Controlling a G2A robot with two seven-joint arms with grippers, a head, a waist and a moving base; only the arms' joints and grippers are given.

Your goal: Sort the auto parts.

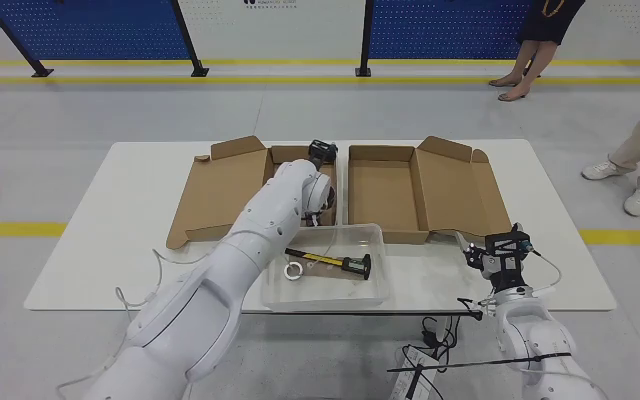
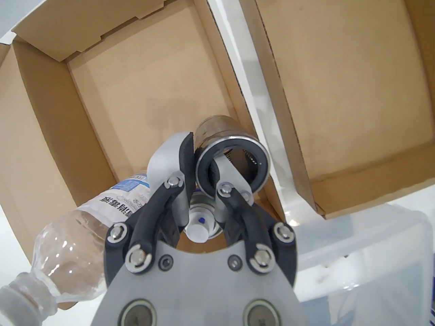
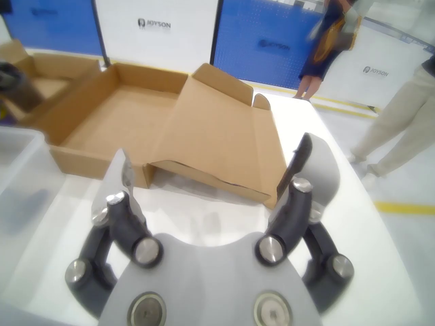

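While the left gripper (image 2: 201, 152) clamps the silver cylindrical metal bearing (image 2: 224, 130) above the open brown cardboard box (image 2: 153, 79), lower it onto that box's bare floor, clear of the transparent plastic bottle (image 2: 78, 235) inside; the right gripper (image 3: 213, 145) sits spread, well apart from the box.
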